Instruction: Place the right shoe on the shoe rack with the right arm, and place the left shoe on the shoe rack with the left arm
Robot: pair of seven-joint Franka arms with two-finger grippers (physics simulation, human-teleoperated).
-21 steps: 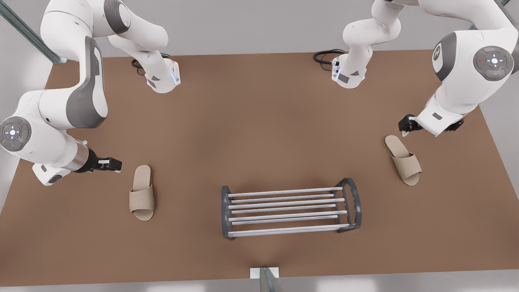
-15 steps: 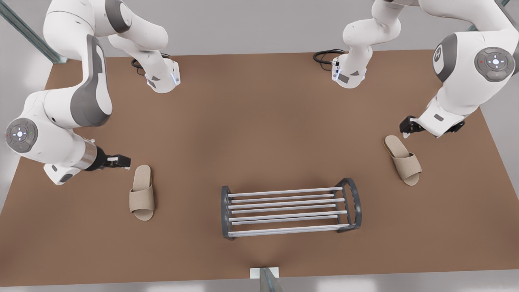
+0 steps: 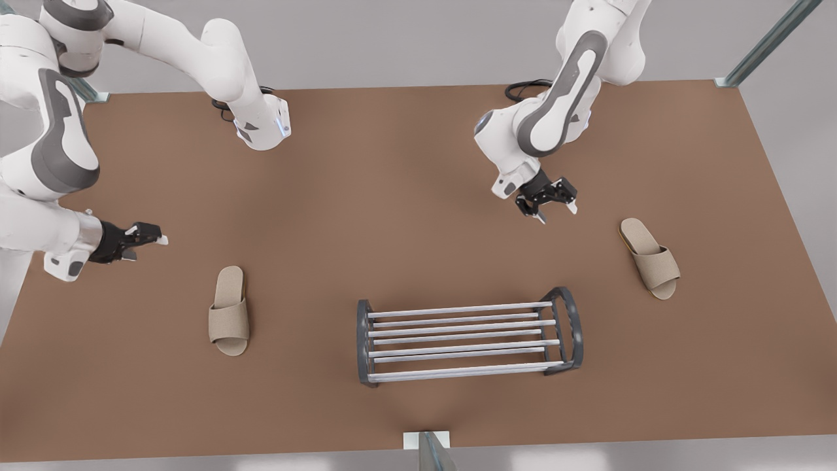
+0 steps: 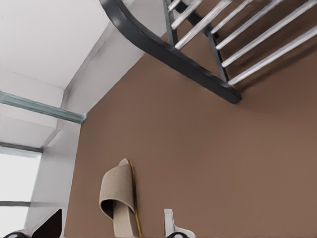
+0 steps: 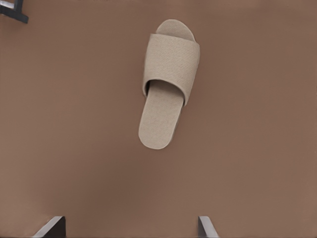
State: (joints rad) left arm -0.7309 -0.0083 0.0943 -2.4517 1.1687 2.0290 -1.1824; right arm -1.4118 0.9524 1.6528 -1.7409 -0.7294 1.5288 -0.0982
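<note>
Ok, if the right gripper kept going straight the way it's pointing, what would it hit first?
Probably the bare table, just short of the heel of the beige slipper. The right gripper, open, points down at that patch, though depth is hard to judge.

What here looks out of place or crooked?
Nothing is broken or tipped. The slanted slipper on the front view's right lies askew to the shoe rack; the other slipper lies roughly square to it. The left gripper hovers near the slanted one, the right gripper near the other, jaws open.
</note>
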